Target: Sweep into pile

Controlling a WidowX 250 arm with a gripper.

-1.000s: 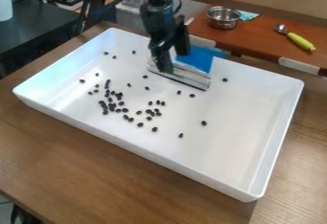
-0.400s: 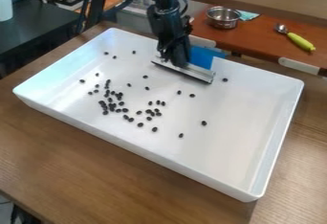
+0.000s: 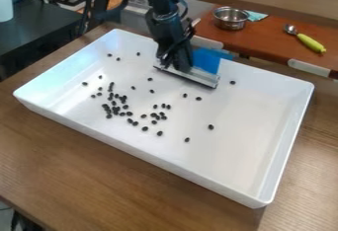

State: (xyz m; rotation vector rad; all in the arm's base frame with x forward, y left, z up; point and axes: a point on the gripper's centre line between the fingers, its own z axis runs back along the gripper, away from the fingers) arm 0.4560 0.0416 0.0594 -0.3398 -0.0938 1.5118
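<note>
The black gripper (image 3: pixel 177 66) hangs over the back part of the white tray (image 3: pixel 218 168), shut on a sweeping tool (image 3: pixel 190 75) with a long pale blade edge. The blade is low over the tray floor near the back wall, slanting down to the right. A blue piece (image 3: pixel 207 60) stands just behind its right half. Dark beans (image 3: pixel 115 109) lie in a loose cluster at left centre. A smaller group (image 3: pixel 157 116) sits to its right, and single beans, such as one bean (image 3: pixel 210 127), are scattered around.
The tray's raised walls surround the beans on a brown wooden table (image 3: pixel 86 175). Behind it, a metal bowl (image 3: pixel 231 18) and a spoon with a green handle (image 3: pixel 310 42) rest on a reddish-brown counter (image 3: pixel 271 37). A dark surface (image 3: pixel 39 32) stands at the left.
The gripper and tool first shifted slightly right and up in the view, then slightly back left. The beans have stayed where they were.
</note>
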